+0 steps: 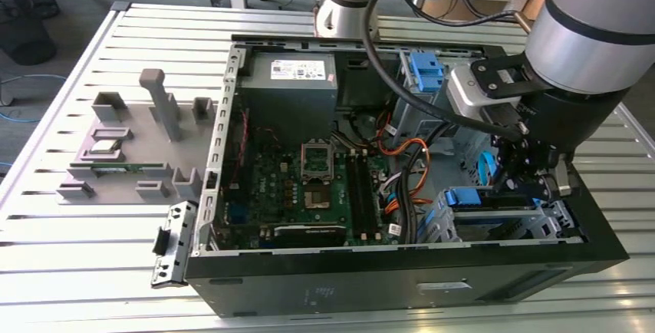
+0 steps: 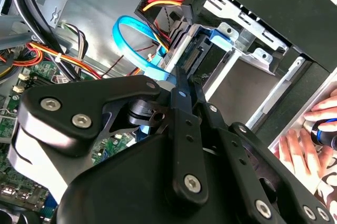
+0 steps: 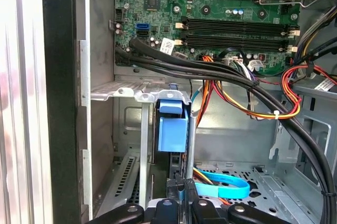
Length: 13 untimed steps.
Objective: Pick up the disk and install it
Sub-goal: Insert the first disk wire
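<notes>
Blue rails frame the disk [image 1: 489, 199], seated in the drive cage at the case's 4 o'clock in the exterior view, the gripper [image 1: 522, 183] over it. In the first wrist view the gripper [image 3: 181, 192] looks pinched on the disk [image 3: 172, 134]; pressing straight, unskewed, seems wise.

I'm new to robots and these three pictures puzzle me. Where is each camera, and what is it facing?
Exterior view: off the arm, above, looking down into the open computer case; the arm and gripper show.
Second wrist view: on the arm, facing along the gripper toward the drive cage; a person's hand shows.
First wrist view: on the arm, facing the motherboard.
Both wrist views share the blue cable.
</notes>
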Tool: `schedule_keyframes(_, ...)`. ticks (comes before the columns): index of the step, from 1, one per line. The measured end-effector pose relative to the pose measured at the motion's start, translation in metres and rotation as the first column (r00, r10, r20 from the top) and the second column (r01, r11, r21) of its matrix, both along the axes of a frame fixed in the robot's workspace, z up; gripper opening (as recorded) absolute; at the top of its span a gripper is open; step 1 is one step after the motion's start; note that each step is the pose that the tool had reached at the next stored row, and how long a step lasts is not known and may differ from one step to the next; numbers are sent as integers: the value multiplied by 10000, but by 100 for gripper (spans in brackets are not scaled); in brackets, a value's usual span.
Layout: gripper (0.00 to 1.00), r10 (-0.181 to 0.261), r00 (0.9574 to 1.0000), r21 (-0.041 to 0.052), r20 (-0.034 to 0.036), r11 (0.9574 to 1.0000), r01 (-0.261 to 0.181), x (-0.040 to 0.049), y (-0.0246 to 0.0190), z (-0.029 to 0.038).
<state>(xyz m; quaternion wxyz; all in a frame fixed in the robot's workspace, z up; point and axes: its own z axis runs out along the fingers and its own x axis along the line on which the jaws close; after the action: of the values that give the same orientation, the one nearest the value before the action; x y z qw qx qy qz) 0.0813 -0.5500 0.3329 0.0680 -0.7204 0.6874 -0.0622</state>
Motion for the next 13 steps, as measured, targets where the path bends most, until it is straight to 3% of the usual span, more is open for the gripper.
schedule_keyframes(13, 16, 0, 10000, 30, 0, 10000, 0, 0, -21, 9)
